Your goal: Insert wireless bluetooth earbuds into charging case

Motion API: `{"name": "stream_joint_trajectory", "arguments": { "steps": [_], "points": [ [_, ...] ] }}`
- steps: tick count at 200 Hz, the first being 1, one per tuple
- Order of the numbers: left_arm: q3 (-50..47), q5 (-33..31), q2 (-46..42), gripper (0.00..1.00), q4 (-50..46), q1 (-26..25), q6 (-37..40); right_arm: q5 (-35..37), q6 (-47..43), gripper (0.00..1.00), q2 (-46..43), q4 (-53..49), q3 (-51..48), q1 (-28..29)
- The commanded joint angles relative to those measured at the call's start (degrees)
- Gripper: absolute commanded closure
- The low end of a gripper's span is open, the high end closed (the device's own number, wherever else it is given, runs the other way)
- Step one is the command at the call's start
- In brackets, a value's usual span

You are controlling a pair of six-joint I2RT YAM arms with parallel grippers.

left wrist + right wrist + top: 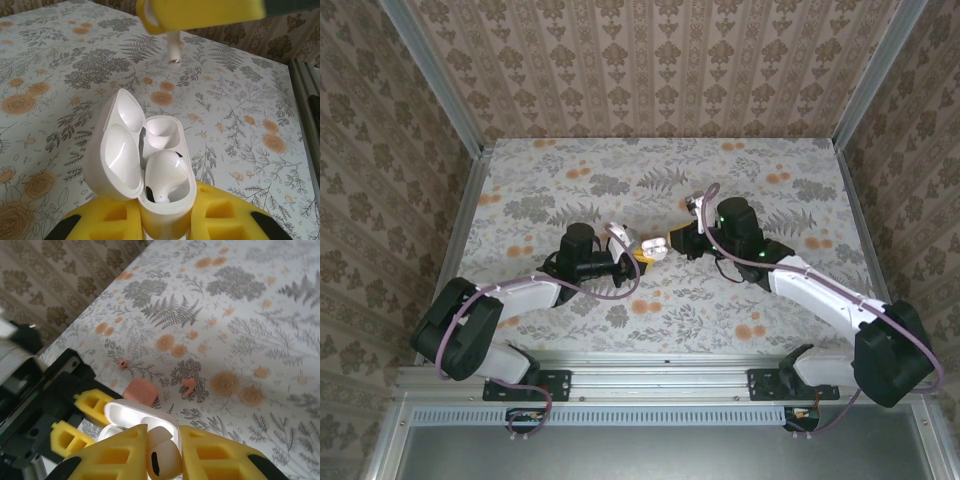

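In the left wrist view, my left gripper (pixel 165 222) is shut on the base of a white charging case (pixel 125 150), whose lid is swung open to the left. One white earbud (pixel 167 172) sits in the near socket. The far socket (pixel 161 131) is empty. My right gripper (pixel 164 435) is shut on a second white earbud (pixel 165 462) just above the open case (pixel 135 415). From the left wrist that earbud's stem (pixel 174 47) hangs below the right gripper's yellow fingers (pixel 200 12). In the top view both grippers (pixel 633 256) (pixel 670 243) meet at the table's middle.
A coral-pink case (pixel 141 391) lies shut on the floral table (pixel 260 315) beyond the white case. Two pink earbuds (pixel 189 386) (pixel 122 363) lie loose near it. Patterned walls and metal rails enclose the table on three sides.
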Motion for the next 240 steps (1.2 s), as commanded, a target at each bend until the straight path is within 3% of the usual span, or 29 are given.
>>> {"name": "stream_joint_trajectory", "arguments": {
  "steps": [1, 87, 240],
  "points": [
    [1.32, 2.21, -0.69, 0.84, 1.85, 0.55, -0.99, 1.61, -9.68, 0.81, -2.60, -0.91, -0.95, 0.95],
    [1.48, 3.06, -1.45, 0.84, 1.90, 0.55, -1.53, 2.13, -19.19, 0.81, -2.08, -6.11, 0.89, 2.93],
    [1.76, 4.79, -1.79, 0.84, 2.37, 0.46, -2.43, 5.82, -20.37, 0.82, 1.16, -1.62, 2.12, 4.83]
  ]
}}
